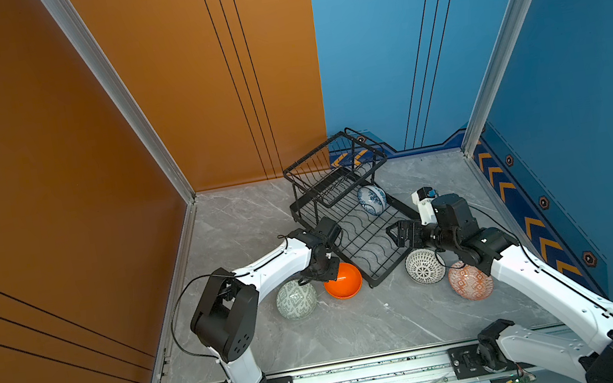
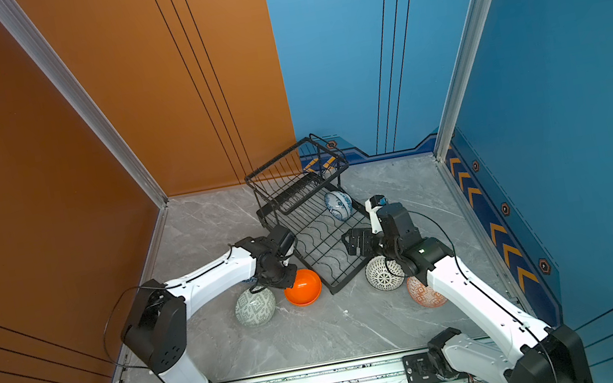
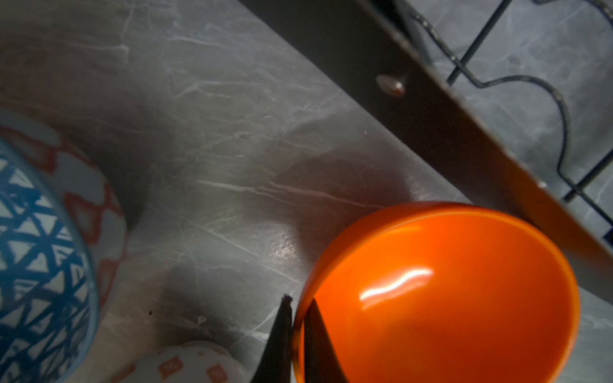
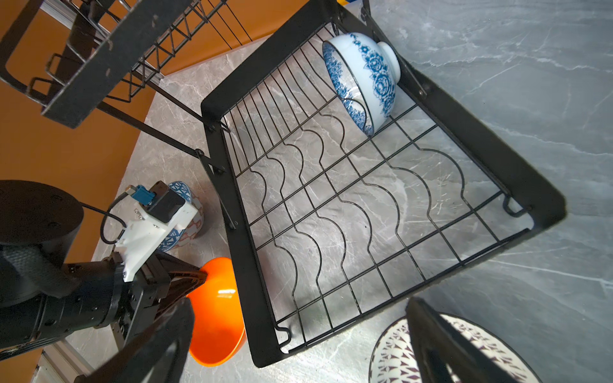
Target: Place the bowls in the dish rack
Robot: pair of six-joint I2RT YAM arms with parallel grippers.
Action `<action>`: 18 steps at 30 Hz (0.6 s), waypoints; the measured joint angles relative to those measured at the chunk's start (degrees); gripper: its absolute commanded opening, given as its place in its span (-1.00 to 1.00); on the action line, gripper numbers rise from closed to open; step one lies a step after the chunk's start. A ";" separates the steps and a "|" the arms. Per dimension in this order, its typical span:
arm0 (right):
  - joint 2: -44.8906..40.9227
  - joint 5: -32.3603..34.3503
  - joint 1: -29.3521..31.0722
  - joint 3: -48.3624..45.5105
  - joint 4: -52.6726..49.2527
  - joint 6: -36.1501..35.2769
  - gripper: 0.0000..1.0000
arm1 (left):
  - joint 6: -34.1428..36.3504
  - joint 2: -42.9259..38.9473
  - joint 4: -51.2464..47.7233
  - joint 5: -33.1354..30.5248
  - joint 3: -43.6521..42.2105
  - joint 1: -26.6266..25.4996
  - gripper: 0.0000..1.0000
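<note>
Nearest us runs the silver aluminium rail (image 1: 369,376) that carries both arm bases. Beyond it we take the black wire two-tier dish rack (image 4: 481,139) as our landmark. Just outside its near left corner sits the plain glossy orange bowl (image 1: 345,283). The left gripper (image 3: 297,331) is clamped on that bowl's rim, one finger inside and one outside. Further left of the rack we see the pale green geometric bowl (image 1: 296,298) and the blue triangle-patterned bowl (image 3: 36,252). Inside the rack's lower tier, at its far end, the white-blue floral bowl (image 1: 372,200) stands on edge among the wavy wires. The right gripper (image 1: 395,235) hovers over the rack's near right edge, its jaws spread wide with nothing between them. Just off the rack's near right corner rests the white bowl with black lattice (image 1: 424,265), and to its right the red-orange patterned bowl (image 1: 470,281).
</note>
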 measured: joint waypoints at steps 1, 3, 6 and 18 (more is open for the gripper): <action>-0.02 0.00 0.00 0.00 0.17 0.17 1.00 | 0.07 -0.13 0.04 0.17 0.02 0.00 -0.92; -0.02 -0.02 -0.02 0.00 0.46 0.50 1.00 | 0.07 -0.24 0.02 0.17 0.00 0.00 -0.98; -0.02 -0.02 -0.02 0.00 0.72 0.68 1.00 | 0.04 -0.42 0.13 0.17 -0.17 0.00 -1.00; -0.02 -0.04 0.00 -0.96 1.77 1.03 1.00 | -0.48 -5.92 0.46 -0.13 -2.60 1.20 -1.00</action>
